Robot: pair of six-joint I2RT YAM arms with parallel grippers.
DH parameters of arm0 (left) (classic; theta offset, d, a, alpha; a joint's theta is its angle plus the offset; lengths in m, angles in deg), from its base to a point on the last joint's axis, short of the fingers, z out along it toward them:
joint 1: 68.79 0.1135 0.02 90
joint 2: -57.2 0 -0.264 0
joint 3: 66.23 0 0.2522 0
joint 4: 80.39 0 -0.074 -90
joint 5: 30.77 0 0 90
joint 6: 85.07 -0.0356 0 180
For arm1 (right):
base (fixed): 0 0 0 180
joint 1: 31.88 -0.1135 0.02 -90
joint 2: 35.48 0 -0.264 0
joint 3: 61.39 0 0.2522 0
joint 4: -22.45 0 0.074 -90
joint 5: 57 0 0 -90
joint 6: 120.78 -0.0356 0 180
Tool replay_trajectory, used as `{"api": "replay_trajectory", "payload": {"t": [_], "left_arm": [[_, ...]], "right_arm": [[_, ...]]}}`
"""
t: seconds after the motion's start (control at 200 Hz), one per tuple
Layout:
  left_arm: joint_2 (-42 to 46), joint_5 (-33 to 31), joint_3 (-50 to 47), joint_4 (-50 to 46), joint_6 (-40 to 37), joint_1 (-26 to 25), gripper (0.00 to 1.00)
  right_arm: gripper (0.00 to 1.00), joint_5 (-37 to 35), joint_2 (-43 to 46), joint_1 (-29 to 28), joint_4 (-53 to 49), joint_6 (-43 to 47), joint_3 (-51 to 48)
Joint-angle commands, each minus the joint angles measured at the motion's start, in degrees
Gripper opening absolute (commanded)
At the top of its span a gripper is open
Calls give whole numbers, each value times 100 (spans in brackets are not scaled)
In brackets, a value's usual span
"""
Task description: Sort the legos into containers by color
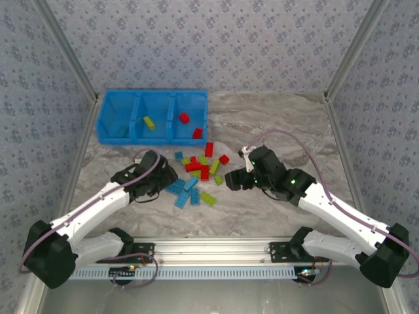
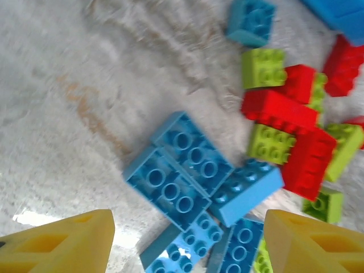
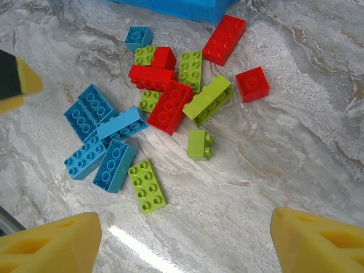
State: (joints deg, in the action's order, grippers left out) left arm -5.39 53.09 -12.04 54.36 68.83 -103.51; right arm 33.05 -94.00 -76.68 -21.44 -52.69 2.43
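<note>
The legos lie in a loose pile (image 1: pixel 196 173) on the marble table, in red, light blue and lime green. The containers are one blue bin (image 1: pixel 105 121) with three compartments. Its left one holds a blue brick (image 1: pixel 122 131), the middle a lime brick (image 1: pixel 149 122), the right two red bricks (image 1: pixel 184 118). My left gripper (image 2: pixel 187 244) hangs open just above a cluster of blue bricks (image 2: pixel 170 185) at the pile's left. My right gripper (image 3: pixel 185 244) is open over bare table, just short of a lime brick (image 3: pixel 147 185) at the pile's right edge.
The bin's front wall (image 3: pixel 176 7) lies just beyond the pile. A lone red brick (image 3: pixel 252 84) sits to the pile's right. A yellow fingertip of the left gripper (image 3: pixel 14 79) shows in the right wrist view. Metal frame posts and patterned walls border the table.
</note>
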Motion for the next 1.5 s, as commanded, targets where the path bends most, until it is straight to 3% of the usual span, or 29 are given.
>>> {"api": "replay_trajectory", "payload": {"t": [0.0, 0.2, 0.34, 0.505, 0.61, 0.959, 1.149, 1.359, 1.494], "left_arm": [[-243, -238, 95, 86, 1270, -84, 70], [-908, -205, 8, 68, 1683, -385, 70], [-1259, -128, -184, 601, 1507, -408, 70], [-1663, -79, -135, 494, 1399, -411, 70], [-1712, -120, -219, 380, 1416, -405, 64], [-975, -352, -853, 142, 1191, -363, 58], [-948, -187, -937, 235, 924, -212, 41], [-351, -486, -177, -262, -34, -40, 30], [-26, -1201, 918, -577, -875, 541, 30]], "right_arm": [[81, 83, 60, -30, 58, -192, -113], [81, -49, 69, 6, 178, -354, -251], [81, -13, 103, 6, 226, -451, -340], [81, -65, 215, 4, 141, -480, -350], [81, -151, 316, 6, 144, -533, -409], [81, -205, 375, 15, 165, -644, -462], [81, -89, 384, -9, 157, -760, -385], [83, 1321, 425, -303, 623, -564, -318], [84, 1218, 402, -451, 656, -542, -89]]}}
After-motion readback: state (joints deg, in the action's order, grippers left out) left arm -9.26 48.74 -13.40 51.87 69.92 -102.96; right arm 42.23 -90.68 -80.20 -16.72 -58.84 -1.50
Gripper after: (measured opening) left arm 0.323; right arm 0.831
